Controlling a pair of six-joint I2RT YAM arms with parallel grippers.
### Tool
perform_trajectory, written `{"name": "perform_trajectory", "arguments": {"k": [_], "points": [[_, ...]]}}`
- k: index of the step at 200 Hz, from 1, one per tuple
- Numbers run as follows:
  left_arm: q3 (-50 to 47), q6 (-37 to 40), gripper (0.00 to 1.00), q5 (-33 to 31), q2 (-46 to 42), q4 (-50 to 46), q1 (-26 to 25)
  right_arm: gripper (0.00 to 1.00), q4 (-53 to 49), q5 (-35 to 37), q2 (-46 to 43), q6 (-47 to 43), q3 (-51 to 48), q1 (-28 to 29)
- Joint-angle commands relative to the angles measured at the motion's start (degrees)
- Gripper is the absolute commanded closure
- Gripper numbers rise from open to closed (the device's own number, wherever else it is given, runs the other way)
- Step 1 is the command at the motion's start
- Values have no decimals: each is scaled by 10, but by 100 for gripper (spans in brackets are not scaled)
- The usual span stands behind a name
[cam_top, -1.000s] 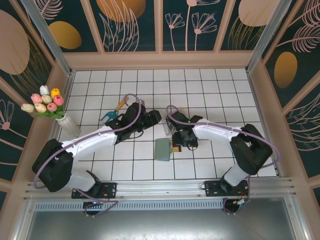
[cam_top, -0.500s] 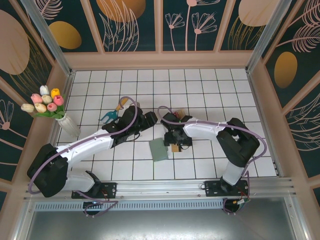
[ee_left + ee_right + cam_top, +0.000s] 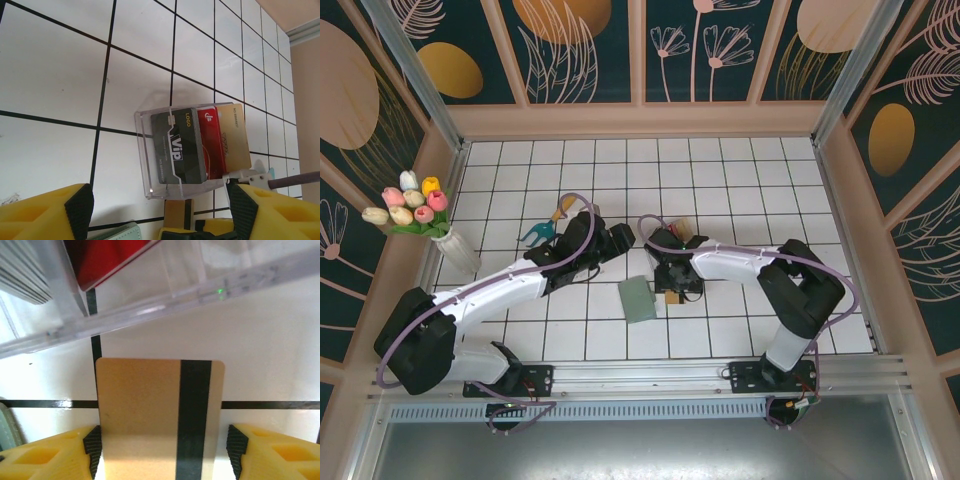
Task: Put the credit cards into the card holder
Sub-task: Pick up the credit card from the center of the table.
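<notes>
As we looked from above, the right hand (image 3: pixel 674 288) was starting to close around a striped card (image 3: pixel 671 297) just beside the wallet (image 3: pixel 638 299) on the counter (image 3: pixel 740 170), while the left hand (image 3: pixel 620 238) hovered near. From the left wrist, that hand (image 3: pixel 160 207) was spread and empty above the tray (image 3: pixel 143 150), where a dark card (image 3: pixel 177 147), a red card (image 3: pixel 210 135) and a tan card (image 3: pixel 235 135) sat. From the right wrist, the hand (image 3: pixel 162 447) was still closing on the striped card's edges. We judged no card pocketed yet; four were left to place.
</notes>
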Motion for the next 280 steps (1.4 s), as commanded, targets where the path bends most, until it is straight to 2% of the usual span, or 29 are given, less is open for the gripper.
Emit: {"name": "perform_trajectory", "arguments": {"k": [1, 49, 145, 214, 258, 280], "points": [[-1, 0, 25, 0, -10, 1, 0, 35, -6, -43, 82, 7, -49, 6], [1, 0, 25, 3, -10, 1, 0, 38, -22, -31, 66, 1, -31, 3], [8, 2, 25, 19, -1, 7, 0, 38, -80, 0, -40, -2, 22, 3], [12, 3, 25, 27, 6, 14, 0, 38, -97, 9, -62, -3, 31, 4], [3, -1, 25, 64, 18, 38, -1, 38, -95, 20, -106, -1, 34, 4], [-40, -8, 26, 88, -3, 93, -1, 38, -87, 11, -109, 0, 34, -2]]}}
